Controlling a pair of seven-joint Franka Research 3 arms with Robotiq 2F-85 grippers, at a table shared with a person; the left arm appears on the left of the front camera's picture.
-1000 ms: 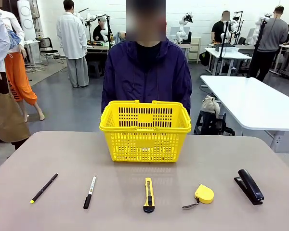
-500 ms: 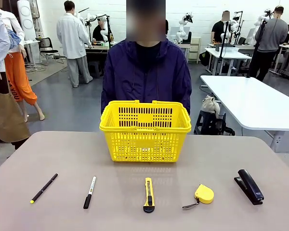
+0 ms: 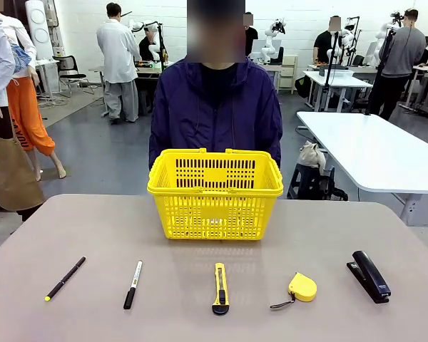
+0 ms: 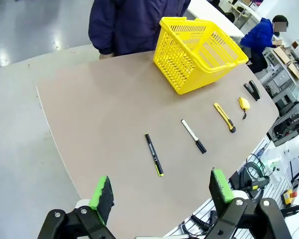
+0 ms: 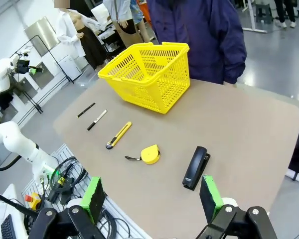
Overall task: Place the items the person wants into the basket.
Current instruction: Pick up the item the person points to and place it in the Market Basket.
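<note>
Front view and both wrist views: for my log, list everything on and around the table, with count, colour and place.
table: one, grey-brown, between the robot and the person.
basket: one, bright yellow, far middle of the table.
pen: one, black with a yellow tip, leftmost in the near row.
marker: one, white with a black cap, second from left.
utility knife: one, yellow and black, middle of the row.
tape measure: one, yellow with a dark strap, fourth from left.
stapler: one, black, rightmost.
person: one, dark navy-purple jacket, standing behind the basket.
left gripper: one, black with green pads, open, raised off the table near the row's pen end.
right gripper: one, same colours, open, raised near the stapler end.
</note>
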